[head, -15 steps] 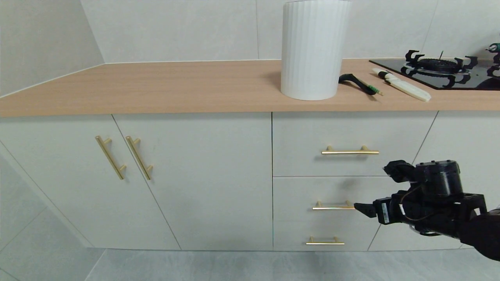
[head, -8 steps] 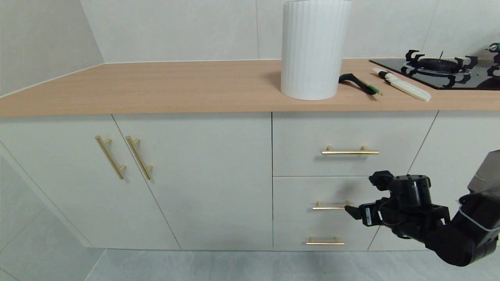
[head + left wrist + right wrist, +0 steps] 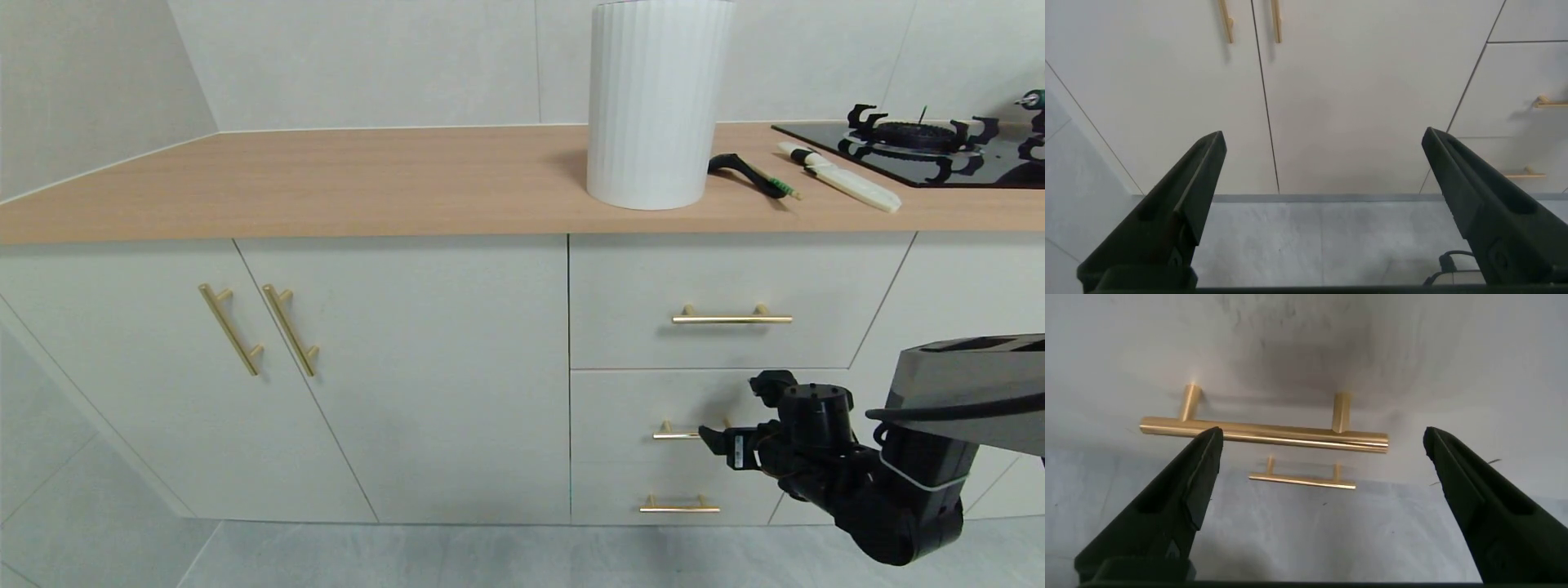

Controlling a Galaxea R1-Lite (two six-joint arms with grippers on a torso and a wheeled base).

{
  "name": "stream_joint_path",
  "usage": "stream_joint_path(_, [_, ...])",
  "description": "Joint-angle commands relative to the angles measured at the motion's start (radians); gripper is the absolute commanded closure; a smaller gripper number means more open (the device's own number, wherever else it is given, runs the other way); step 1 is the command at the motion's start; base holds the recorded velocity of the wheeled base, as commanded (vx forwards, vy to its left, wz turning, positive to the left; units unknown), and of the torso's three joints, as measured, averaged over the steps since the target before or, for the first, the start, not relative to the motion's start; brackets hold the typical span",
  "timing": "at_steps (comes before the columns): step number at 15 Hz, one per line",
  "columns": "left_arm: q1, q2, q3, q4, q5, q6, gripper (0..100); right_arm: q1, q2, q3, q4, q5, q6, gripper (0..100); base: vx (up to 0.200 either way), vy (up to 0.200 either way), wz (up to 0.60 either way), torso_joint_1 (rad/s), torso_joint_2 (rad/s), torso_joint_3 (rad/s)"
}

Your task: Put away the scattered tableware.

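Right gripper [image 3: 1321, 439], its fingers set wide apart and holding nothing, has been brought leftward over the last second. The middle drawer handle [image 3: 676, 435], in the drawer stack below the white ribbed canister [image 3: 653, 106], is now framed between the fingers at its right end but is not yet clamped. From this it is judged that a drawer is about to be pulled open so that the tableware can be stowed; nothing has been put away so far. The black-handled utensil [image 3: 747, 174] is left lying on the tabletop [image 3: 326, 180] just right of the canister, and the white sheathed utensil [image 3: 841, 186] lies farther right of it. The left gripper [image 3: 1321, 143] is likewise held open and empty, pointed at the cupboard doors [image 3: 1372, 90] below and left of the canister. No brand, label or writing can be read.
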Motion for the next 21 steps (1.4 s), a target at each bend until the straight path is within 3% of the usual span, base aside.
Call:
stream_joint_path(1, [0.000, 0.001, 0.000, -0.001, 0.000, 0.000, 0, 0.003, 0.030, -0.019, 0.000, -0.006, 0.004, 0, 0.000, 0.000, 0.00, 0.000, 0.00, 0.000])
stream_joint_path(8, [0.000, 0.001, 0.000, 0.001, 0.000, 0.000, 0, 0.011, 0.076, -0.068, 0.012, -0.049, 0.041, 0, 0.000, 0.000, 0.00, 0.000, 0.00, 0.000])
stream_joint_path(12, [0.002, 0.001, 0.000, -0.001, 0.000, 0.000, 0, 0.011, 0.059, -0.073, 0.135, -0.047, 0.041, 0, 0.000, 0.000, 0.00, 0.000, 0.00, 0.000])
stream_joint_path(19, [0.000, 0.001, 0.000, 0.001, 0.000, 0.000, 0, 0.011, 0.050, -0.068, 0.134, -0.047, 0.042, 0, 0.000, 0.000, 0.00, 0.000, 0.00, 0.000])
stream_joint_path(21, [0.002, 0.001, 0.000, -0.001, 0.000, 0.000, 0, 0.011, -0.039, -0.068, 0.141, -0.047, 0.098, 0, 0.000, 0.000, 0.00, 0.000, 0.00, 0.000])
